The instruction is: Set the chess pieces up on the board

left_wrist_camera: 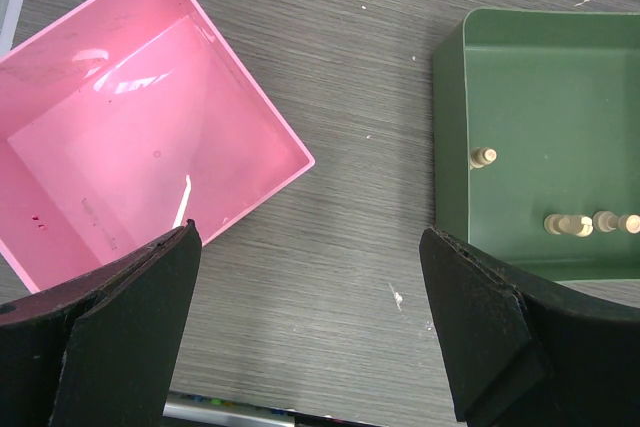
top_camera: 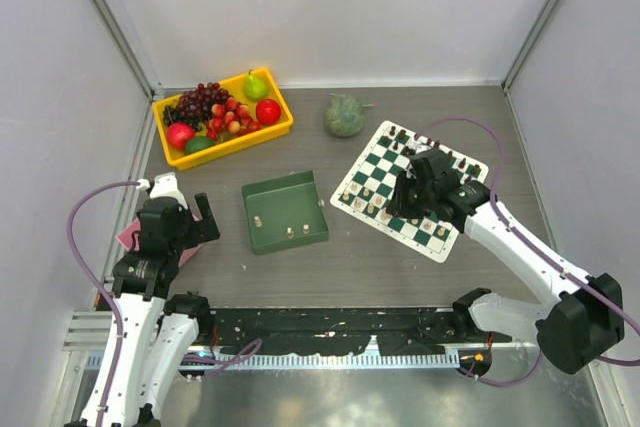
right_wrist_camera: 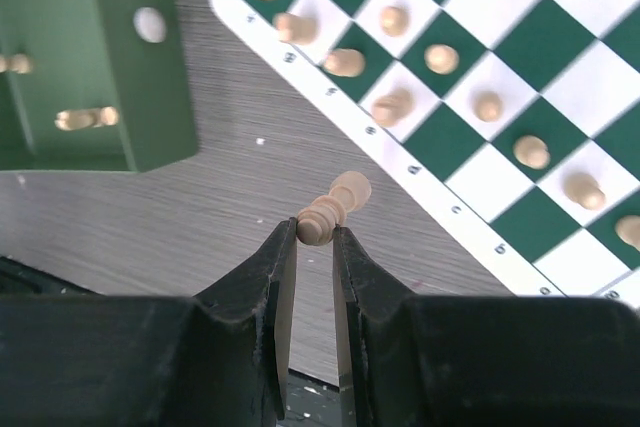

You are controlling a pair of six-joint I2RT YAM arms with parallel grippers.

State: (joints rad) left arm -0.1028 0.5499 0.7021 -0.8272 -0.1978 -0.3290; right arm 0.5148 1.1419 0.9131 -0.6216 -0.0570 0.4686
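The green and white checkered board [top_camera: 372, 163] lies right of centre; it also shows in the right wrist view [right_wrist_camera: 560, 87]. Several cream chess pieces [right_wrist_camera: 440, 58] stand on its near rows. My right gripper [right_wrist_camera: 314, 233] is shut on a cream chess piece [right_wrist_camera: 335, 206], held tilted above the table just off the board's white border. In the top view the right gripper [top_camera: 420, 187] hangs over the board. More cream pieces [left_wrist_camera: 575, 224] lie in the green tray [left_wrist_camera: 540, 77]. My left gripper [left_wrist_camera: 310, 317] is open and empty over bare table between the pink box and the green tray.
A pink box [left_wrist_camera: 130, 137] lies at the left. The green tray [top_camera: 262, 225] sits in the middle. A yellow bin [top_camera: 278, 122] of fruit stands at the back left, with a green round object [top_camera: 344, 115] beside it. Dark pieces [top_camera: 400, 135] line the board's far edge.
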